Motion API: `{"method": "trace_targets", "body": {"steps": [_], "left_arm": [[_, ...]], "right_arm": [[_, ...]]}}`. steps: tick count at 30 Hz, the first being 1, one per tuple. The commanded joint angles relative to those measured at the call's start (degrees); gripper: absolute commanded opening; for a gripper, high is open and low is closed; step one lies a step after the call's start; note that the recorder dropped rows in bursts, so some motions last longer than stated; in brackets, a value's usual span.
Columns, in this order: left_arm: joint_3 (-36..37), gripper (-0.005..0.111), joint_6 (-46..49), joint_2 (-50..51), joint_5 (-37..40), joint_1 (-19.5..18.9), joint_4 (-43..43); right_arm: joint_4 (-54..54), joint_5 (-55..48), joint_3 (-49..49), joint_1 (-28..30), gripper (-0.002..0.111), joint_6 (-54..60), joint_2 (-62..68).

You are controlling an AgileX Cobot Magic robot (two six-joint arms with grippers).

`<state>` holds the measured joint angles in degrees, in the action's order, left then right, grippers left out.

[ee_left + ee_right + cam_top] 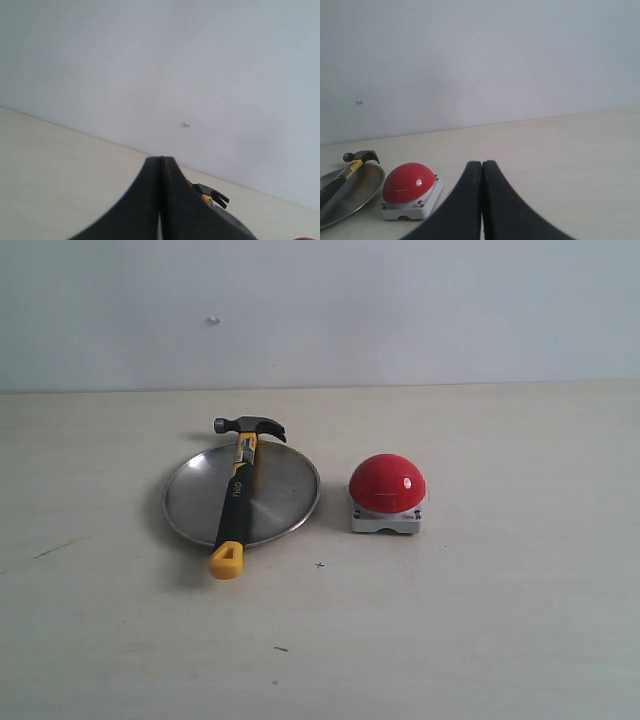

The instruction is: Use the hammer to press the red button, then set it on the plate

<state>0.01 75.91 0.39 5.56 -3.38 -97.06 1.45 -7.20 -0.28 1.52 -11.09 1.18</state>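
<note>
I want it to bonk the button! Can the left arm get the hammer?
Probably yes. Nothing stands between the left gripper and the hammer lying across the plate, though its shut jaws must open first.

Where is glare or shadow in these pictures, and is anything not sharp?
Exterior view: soft light, a white glint on the red button, faint shadow beside the plate. Left wrist view: the shut left gripper is dark, soft-edged. Right wrist view: same glint; hammer slightly blurred.
</note>
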Motion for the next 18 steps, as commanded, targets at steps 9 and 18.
{"method": "trace_targets", "body": {"steps": [9,18], "left_arm": [[-1.23,0.0,-15.82,-0.39,1.42,0.47,20.99],[-0.01,0.0,-83.67,-0.39,2.57,0.47,89.19]], "right_arm": [[-0.05,0.05,0.28,0.29,0.0,0.5,-0.3],[-0.05,0.05,0.28,0.29,0.0,0.5,-0.3]]}}
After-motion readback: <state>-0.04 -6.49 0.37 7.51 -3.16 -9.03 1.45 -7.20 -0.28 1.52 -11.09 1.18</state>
